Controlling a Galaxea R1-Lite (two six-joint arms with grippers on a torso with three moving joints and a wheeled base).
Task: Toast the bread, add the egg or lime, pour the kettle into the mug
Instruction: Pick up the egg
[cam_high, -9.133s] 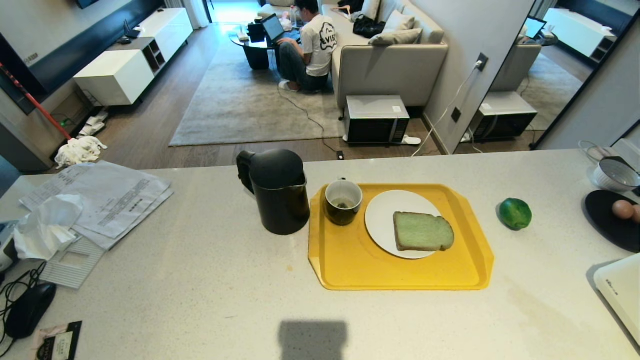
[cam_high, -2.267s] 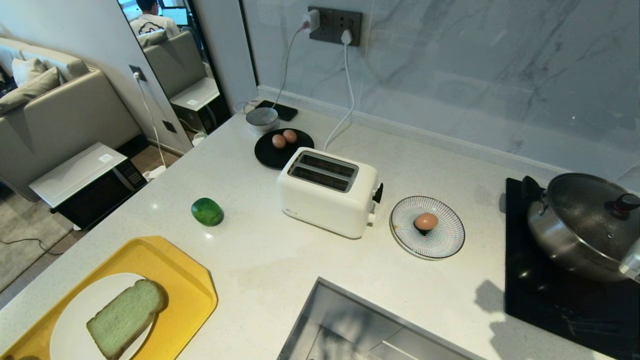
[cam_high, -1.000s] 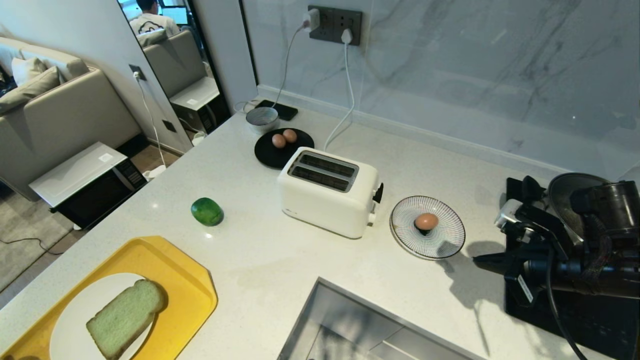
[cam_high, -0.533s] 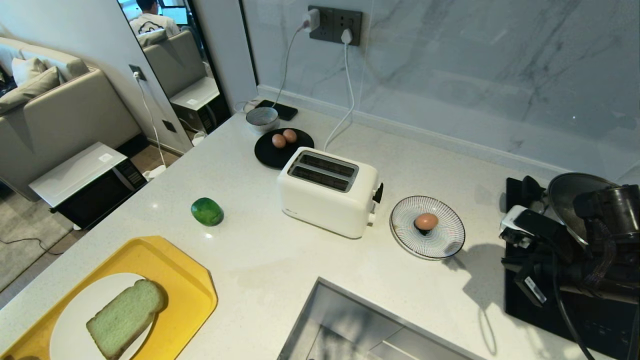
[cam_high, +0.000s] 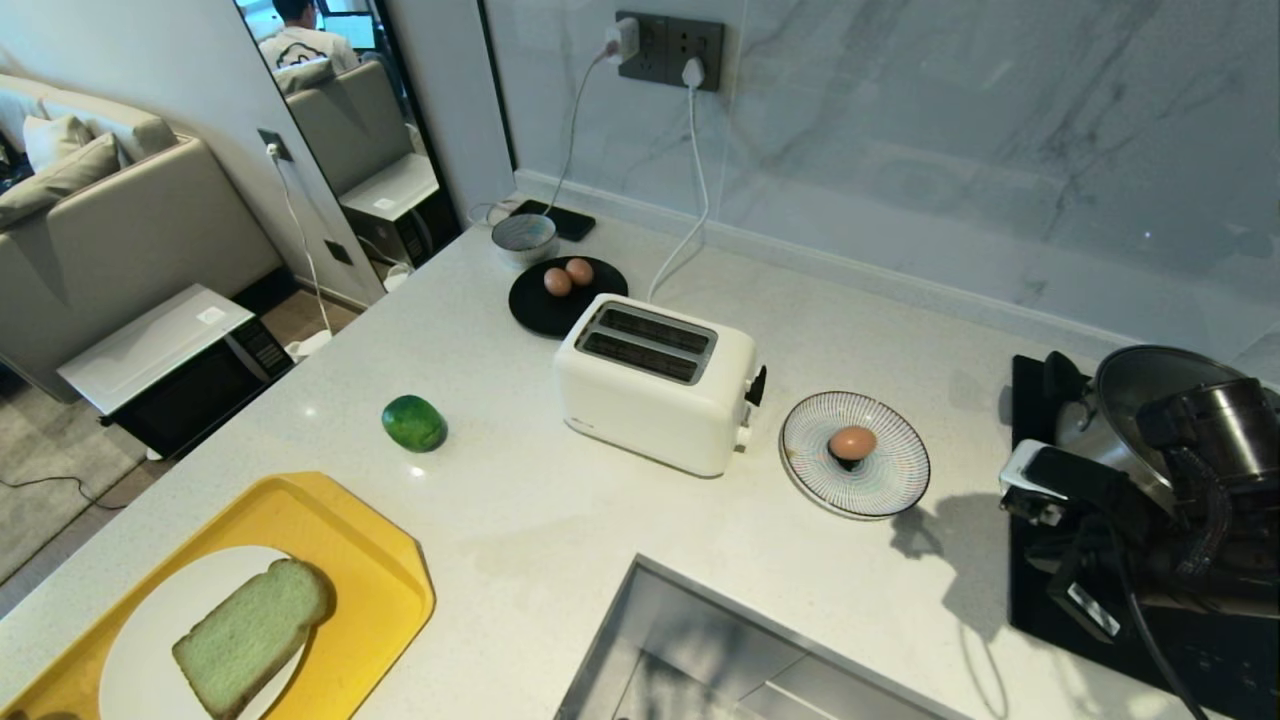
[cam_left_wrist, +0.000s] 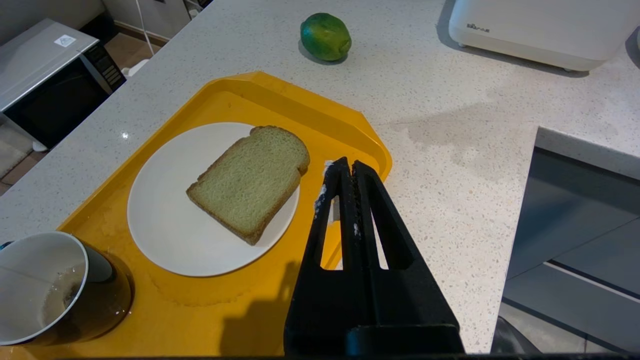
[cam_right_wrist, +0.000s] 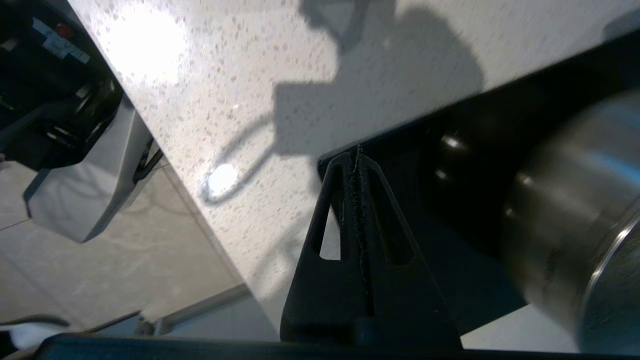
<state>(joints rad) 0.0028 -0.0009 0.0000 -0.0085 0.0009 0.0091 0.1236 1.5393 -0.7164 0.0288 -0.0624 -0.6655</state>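
Showing three eggs (cam_high: 853, 441), one lime (cam_high: 414, 423), one bread (cam_high: 252, 634) slice, one mug (cam_left_wrist: 55, 292)

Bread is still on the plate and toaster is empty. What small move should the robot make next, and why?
Probably open the right gripper, which is shut by the stove. The slice lies flat on the white plate and the toaster slots are empty, while the left gripper, also shut, is beside the bread.

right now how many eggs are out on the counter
3: two eggs side by side on the black plate behind the toaster, one egg on the striped plate beside it.
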